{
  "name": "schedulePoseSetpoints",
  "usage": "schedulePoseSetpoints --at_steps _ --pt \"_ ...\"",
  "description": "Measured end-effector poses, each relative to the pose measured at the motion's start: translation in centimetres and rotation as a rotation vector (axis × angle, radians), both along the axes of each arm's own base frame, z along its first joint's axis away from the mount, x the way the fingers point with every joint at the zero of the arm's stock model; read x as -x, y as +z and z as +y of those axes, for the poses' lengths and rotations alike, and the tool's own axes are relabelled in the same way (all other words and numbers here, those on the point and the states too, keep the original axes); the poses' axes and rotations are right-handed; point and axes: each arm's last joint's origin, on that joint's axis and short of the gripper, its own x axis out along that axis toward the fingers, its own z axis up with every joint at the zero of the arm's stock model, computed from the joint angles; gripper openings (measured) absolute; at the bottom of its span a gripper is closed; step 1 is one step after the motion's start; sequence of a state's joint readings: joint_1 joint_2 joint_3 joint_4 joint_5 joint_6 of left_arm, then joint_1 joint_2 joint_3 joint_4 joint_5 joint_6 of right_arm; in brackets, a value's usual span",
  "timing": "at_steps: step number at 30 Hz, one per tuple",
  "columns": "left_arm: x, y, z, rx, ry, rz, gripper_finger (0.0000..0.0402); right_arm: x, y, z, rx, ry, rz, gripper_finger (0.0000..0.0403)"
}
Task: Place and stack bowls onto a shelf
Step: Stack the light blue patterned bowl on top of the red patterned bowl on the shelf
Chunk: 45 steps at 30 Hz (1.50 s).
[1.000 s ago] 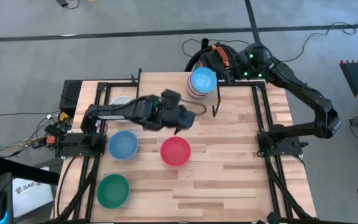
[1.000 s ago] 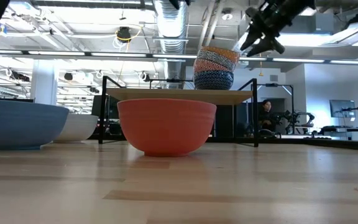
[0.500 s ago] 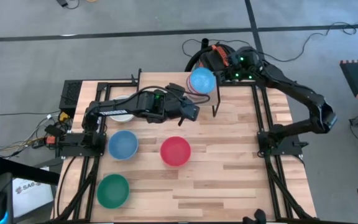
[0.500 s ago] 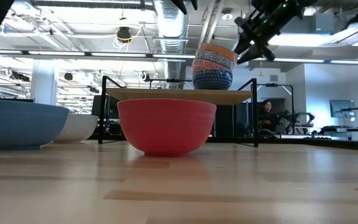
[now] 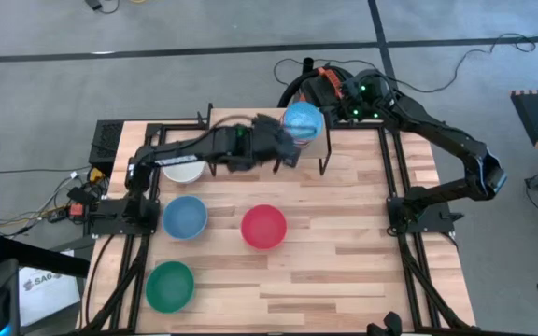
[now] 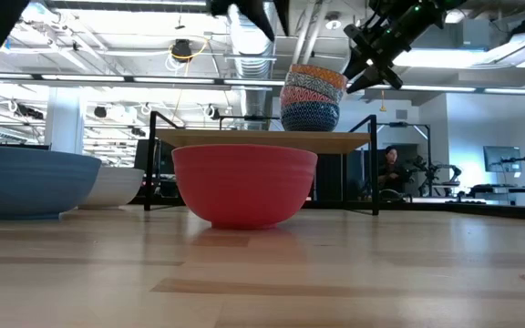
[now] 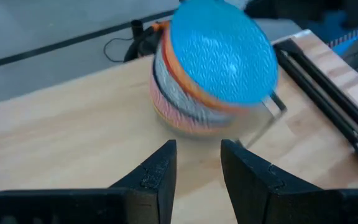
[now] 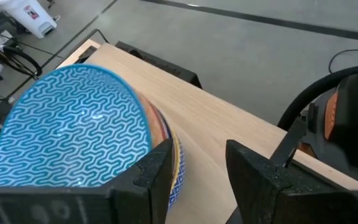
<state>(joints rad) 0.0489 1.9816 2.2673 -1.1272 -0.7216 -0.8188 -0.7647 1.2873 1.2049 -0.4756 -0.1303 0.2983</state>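
Nearest you on the desk [image 5: 344, 252], the green bowl [image 5: 169, 286], the plain blue bowl [image 5: 185, 217] and the red bowl [image 5: 263, 227] sit where they sat a second ago, and the white bowl [image 5: 183, 170] is still back near the left frame; none is on the shelf [image 6: 262, 140] yet.

What has changed is above them. Your left end effector [image 7: 197, 163] has swung from over the red bowl toward the back, and now hovers just short of the stack of patterned bowls [image 5: 302, 124] on the shelf, fingers apart with nothing between them.

Farther back, your right end effector [image 8: 197, 163] has drawn a little closer to the stack's far side; its fingers are also apart and carry nothing. The topmost blue-patterned bowl [image 8: 73, 127] now leans out of line with those beneath.

You should judge that stack placed but untidy: square it before fetching the four loose bowls.
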Motion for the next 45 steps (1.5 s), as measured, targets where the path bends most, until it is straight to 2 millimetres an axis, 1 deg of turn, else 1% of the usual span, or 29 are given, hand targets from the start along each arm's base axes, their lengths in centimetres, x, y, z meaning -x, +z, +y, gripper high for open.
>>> schedulePoseSetpoints --at_steps 3,7,11,14,19,22,25,28,33,45 --pt "-0.9 -0.4 2.3 -0.005 -0.036 -0.029 0.0110 0.0 0.0 0.0 0.001 -0.001 -0.001 0.0173" --pt "-1.0 -0.1 4.7 0.000 -0.031 -0.093 0.0110 0.2 0.1 0.1 -0.003 0.000 0.005 0.0173" --pt "-0.7 -0.1 6.3 -0.006 -0.005 -0.077 0.0110 0.5 0.4 0.3 0.010 0.001 0.003 0.0173" --pt "-0.4 -0.3 7.0 0.017 -0.017 -0.063 0.0110 0.8 0.5 0.2 0.014 -0.008 0.004 0.0173" --pt "-0.9 -1.3 7.4 0.037 -0.023 -0.035 0.0110 0.9 0.4 0.2 0.008 -0.006 0.018 0.0173" --pt "-1.6 -1.7 7.7 0.041 -0.036 -0.053 0.0110 0.9 0.4 0.2 0.012 -0.002 0.021 0.0173" --pt "-2.1 -3.0 7.9 0.072 -0.038 -0.008 0.0110 0.9 0.4 0.2 0.014 0.000 0.024 0.0173" --pt "-2.1 -3.3 8.0 0.092 -0.035 0.002 0.0110 0.9 0.3 0.3 0.013 0.003 0.030 0.0173" --pt "-2.0 -3.1 8.0 0.085 -0.032 0.004 0.0110 0.9 0.3 0.3 0.013 0.003 0.032 0.0173" --pt "-1.3 -0.5 7.7 0.050 -0.052 -0.035 0.0110 0.9 0.3 0.3 0.014 0.004 0.032 0.0173"
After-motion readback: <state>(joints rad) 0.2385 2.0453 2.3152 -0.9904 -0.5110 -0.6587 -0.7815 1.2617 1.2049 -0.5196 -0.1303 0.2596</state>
